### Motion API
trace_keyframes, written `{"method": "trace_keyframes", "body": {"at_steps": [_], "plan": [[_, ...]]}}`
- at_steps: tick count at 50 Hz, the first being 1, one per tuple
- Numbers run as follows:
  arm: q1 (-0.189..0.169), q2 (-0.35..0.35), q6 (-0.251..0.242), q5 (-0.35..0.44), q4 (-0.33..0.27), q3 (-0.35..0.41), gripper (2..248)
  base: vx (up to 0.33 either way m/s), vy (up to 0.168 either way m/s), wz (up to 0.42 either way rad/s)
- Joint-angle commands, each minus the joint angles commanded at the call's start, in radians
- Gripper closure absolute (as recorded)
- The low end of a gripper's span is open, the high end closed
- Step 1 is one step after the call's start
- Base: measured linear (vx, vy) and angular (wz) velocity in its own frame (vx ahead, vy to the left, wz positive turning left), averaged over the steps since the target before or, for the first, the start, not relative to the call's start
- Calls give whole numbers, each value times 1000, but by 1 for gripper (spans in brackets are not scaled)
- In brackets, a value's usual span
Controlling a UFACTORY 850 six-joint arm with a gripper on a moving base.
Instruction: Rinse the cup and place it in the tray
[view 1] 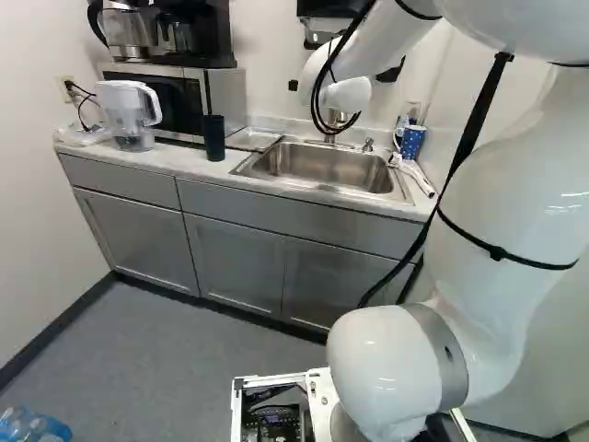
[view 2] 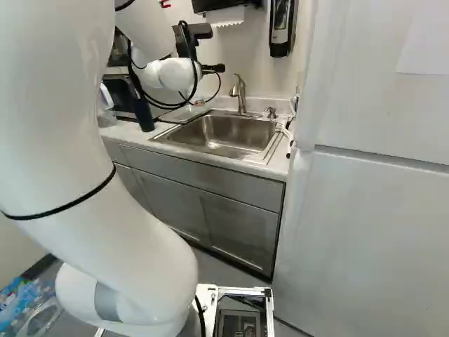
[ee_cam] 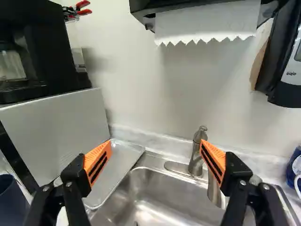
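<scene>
Blue dotted cup (view 1: 413,142) beside sink (view 1: 327,168); tray (ee_cam: 121,162) on sink's other side.

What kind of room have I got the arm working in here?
Probably a kitchenette or break room: a steel sink with a faucet set in a counter, a microwave and a coffee maker beyond its far end.

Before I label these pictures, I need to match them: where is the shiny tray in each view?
Left base view: the tray lies between the dark tumbler and the sink.
Right base view: left of the middle, again between tumbler and sink.
Wrist view: between microwave and sink, partly behind the claw.
Shared landmark: the sink.
</scene>
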Motion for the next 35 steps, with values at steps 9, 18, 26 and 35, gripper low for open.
{"method": "trace_keyframes", "body": {"at_steps": [9,18,26,35], "plan": [[0,-6,0,0,0,-6,3,0,0,0],[0,-22,0,0,0,-23,3,0,0,0],[0,-39,0,0,0,-40,3,0,0,0],[-3,-58,0,-13,0,-59,3,0,0,0]]}}
